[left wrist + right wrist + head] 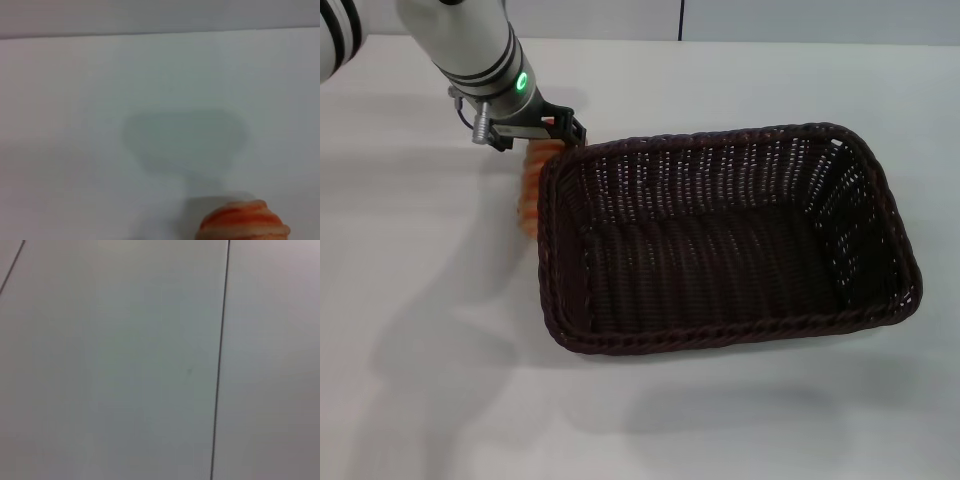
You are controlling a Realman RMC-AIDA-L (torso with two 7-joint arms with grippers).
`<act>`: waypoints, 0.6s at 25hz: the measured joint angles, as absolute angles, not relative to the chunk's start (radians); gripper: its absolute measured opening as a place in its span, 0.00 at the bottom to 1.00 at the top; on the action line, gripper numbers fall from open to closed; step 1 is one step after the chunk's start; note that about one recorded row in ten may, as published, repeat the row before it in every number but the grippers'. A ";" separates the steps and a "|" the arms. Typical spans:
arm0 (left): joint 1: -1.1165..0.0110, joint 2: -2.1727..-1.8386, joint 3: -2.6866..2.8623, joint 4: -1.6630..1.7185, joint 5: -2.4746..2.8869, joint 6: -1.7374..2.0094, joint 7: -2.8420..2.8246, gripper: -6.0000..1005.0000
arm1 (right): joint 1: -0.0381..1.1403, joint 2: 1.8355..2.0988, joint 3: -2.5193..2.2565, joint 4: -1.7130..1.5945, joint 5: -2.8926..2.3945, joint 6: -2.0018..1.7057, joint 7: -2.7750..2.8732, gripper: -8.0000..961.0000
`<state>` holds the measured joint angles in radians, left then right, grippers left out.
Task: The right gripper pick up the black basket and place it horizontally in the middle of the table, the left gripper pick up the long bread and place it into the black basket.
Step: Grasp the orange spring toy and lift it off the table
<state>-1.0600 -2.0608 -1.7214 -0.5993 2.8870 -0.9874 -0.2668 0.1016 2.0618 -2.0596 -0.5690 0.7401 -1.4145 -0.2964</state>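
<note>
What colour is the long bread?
Orange with pale cream stripes; the long bread shows best in the left wrist view.

Silver-grey cylindrical left arm, ringed with thin black bands, entering from far left. Small round green light glowing near the wrist end. Beyond the light, a dark clamp-like collar with a short silver connector and a ribbed metal fitting jutting sideways. Left pincer (pixel 560 135) black, angular, compact, with a trace of red at its base. Second striped grey segment at far-left corner.
</note>
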 joint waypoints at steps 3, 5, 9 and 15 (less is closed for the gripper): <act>-1.060 -2.060 -1.749 -0.598 2.886 -0.994 -0.263 0.84 | 0.108 2.056 -2.074 -0.569 0.740 -1.415 -0.287 0.39; -1.060 -2.060 -1.761 -0.597 2.884 -1.001 -0.263 0.84 | 0.114 2.055 -2.078 -0.569 0.739 -1.416 -0.285 0.39; -1.059 -2.062 -1.785 -0.596 2.871 -1.028 -0.245 0.84 | 0.124 2.052 -2.080 -0.569 0.739 -1.416 -0.276 0.39; -1.053 -2.060 -1.860 -0.570 2.827 -1.037 -0.184 0.84 | 0.140 2.047 -2.093 -0.568 0.739 -1.416 -0.274 0.39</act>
<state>-1.0535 -2.0598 -1.8597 -0.5695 2.8267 -1.0374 -0.1844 0.1405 2.0468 -2.0927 -0.5679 0.7393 -1.4161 -0.2736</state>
